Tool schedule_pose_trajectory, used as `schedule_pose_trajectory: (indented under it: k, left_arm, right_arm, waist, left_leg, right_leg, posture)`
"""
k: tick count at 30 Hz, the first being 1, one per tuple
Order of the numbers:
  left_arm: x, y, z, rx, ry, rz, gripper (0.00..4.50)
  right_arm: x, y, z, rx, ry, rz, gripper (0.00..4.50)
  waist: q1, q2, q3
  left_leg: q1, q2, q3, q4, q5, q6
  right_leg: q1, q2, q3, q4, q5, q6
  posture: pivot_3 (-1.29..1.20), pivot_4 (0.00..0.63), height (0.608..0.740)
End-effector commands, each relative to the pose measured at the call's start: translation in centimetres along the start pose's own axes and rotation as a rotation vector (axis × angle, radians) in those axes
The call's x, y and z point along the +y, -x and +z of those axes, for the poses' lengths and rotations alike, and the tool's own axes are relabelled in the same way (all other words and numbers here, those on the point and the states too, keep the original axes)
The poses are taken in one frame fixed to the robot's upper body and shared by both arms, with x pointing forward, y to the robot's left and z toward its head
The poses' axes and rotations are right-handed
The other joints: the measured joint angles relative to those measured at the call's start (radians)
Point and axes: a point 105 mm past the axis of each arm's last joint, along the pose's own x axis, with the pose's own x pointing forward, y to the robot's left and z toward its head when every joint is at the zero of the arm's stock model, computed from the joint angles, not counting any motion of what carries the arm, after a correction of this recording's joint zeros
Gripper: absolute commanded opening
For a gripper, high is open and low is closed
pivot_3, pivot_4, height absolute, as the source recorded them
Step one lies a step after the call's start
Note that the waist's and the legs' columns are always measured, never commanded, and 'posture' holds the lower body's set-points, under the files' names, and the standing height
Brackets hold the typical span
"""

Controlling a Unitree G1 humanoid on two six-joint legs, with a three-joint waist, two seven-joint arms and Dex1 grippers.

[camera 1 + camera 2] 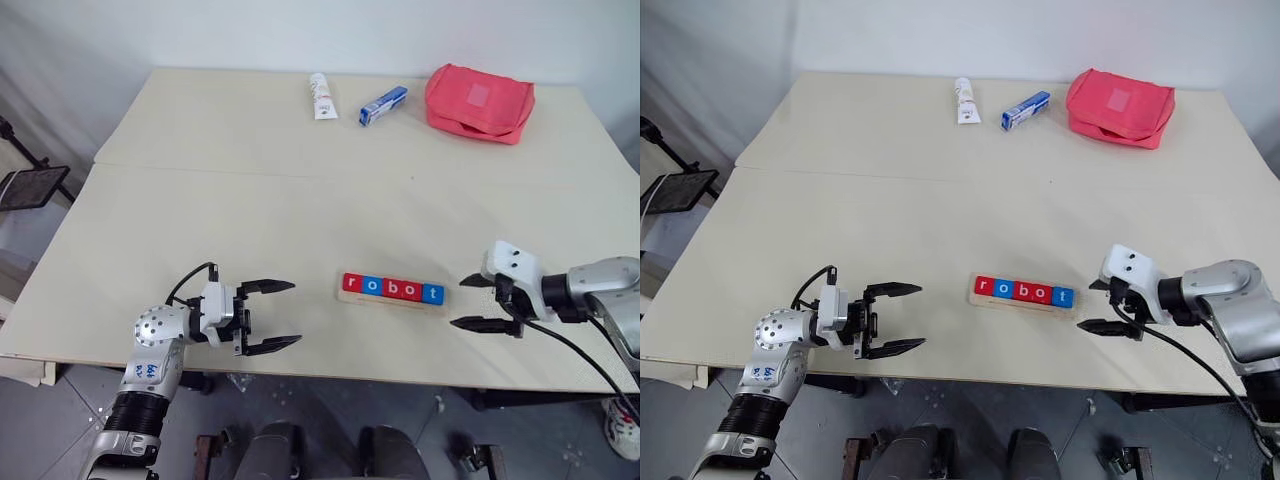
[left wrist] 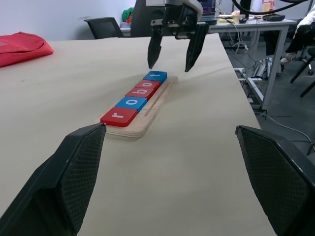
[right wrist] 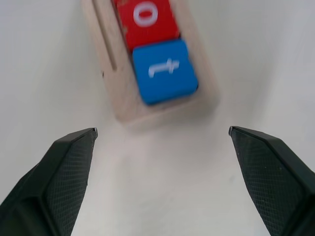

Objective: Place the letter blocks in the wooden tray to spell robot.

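Five letter blocks sit lined up in the wooden tray, lower middle of the head view, reading "robot" — red r, blue o, red b, red o, blue t. Right gripper hangs just beside the t end, fingers spread, holding nothing. Left gripper is near the tray's other end, also spread wide and empty.

Silver-grey arms, white wrist housings, black cables, and black fingers (cross-hatched inner pads).
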Motion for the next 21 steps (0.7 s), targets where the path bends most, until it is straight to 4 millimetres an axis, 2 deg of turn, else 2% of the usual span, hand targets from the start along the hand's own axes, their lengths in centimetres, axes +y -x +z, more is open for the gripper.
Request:
schedule_pose_trajectory:
  k: [1,11,21]
  left_arm:
    - [0.0,0.1,0.5,-0.007,-0.029,-0.008,4.50]
    - [-0.2,0.2,0.5,-0.004,-0.025,-0.008,4.50]
    - [-0.3,0.4,0.5,-0.002,-0.024,0.002,4.50]
  right_arm:
    - [-0.3,1.0,1.0,-0.022,0.020,-0.031,3.57]
    - [-0.9,0.3,1.3,-0.016,0.026,-0.052,0.03]
    - [-0.4,-1.2,2.9,-0.076,0.038,-0.021,0.03]
  waist:
    - [-0.002,0.000,0.000]
    - [-0.003,0.000,0.000]
    - [-0.005,0.000,0.000]
  left_leg:
    - [0.000,0.000,0.000,0.000,0.000,0.000]
    - [0.000,0.000,0.000,0.000,0.000,0.000]
    - [0.000,0.000,0.000,0.000,0.000,0.000]
  right_leg:
    - [0.000,0.000,0.000,0.000,0.000,0.000]
    - [0.000,0.000,0.000,0.000,0.000,0.000]
    - [0.000,0.000,0.000,0.000,0.000,0.000]
  posture:
    - [0.00,0.150,0.740]
    - [0.00,0.150,0.740]
    - [0.00,0.150,0.740]
